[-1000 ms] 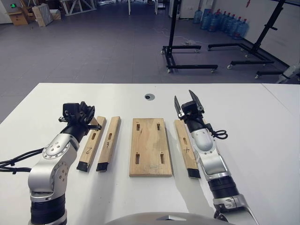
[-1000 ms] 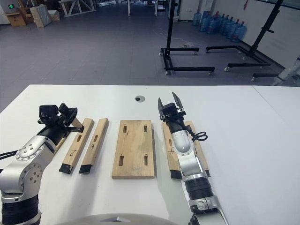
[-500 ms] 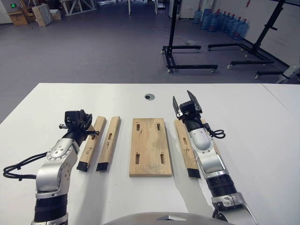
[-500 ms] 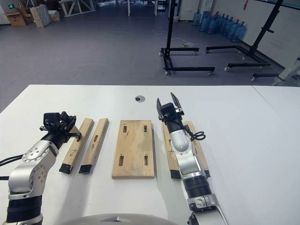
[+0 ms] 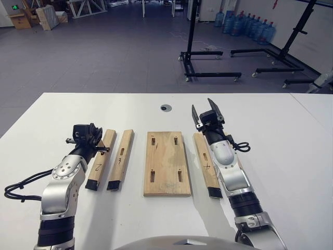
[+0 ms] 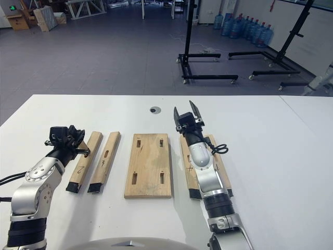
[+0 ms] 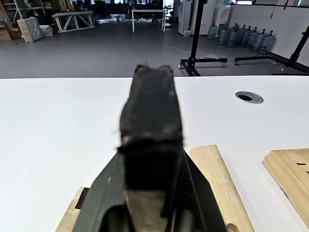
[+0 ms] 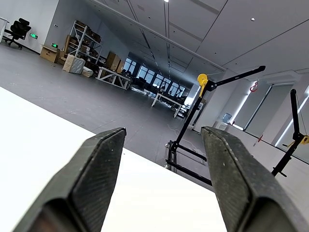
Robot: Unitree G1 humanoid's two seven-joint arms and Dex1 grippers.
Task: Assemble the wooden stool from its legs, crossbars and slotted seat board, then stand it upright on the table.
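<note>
The right jaws stand about half open and hold nothing. Their two dark fingers (image 8: 91, 179) are spread apart and tilt upward off the white worktop (image 5: 281, 135). They sit just past the far ends of two legs that lie back along the right arm. The cross-marked leg (image 5: 206, 164) runs back from the jaws on their left side. A second leg (image 6: 221, 159) lies alongside it, largely under the arm. Further to the left of these jaws the slotted seat board (image 5: 167, 162) lies flat, its four short slots facing up. Ahead of the right jaws and to their left is a small round hole (image 5: 166, 108) in the worktop.

The left jaws are closed and low over the worktop, their fingers holding a wooden piece whose black-capped end shows as one black mass in the left wrist view. A strip of wood colour shows between the finger bases there. Just to the right of these jaws lies the leg marked 2 (image 5: 100, 159). Beside it is another leg (image 5: 120, 159), the pair side by side and apart from the seat board, with black caps on their near ends. On the other side of the left jaws, partly beneath them, lies a further wooden piece (image 7: 66, 218) with a dark end.
</note>
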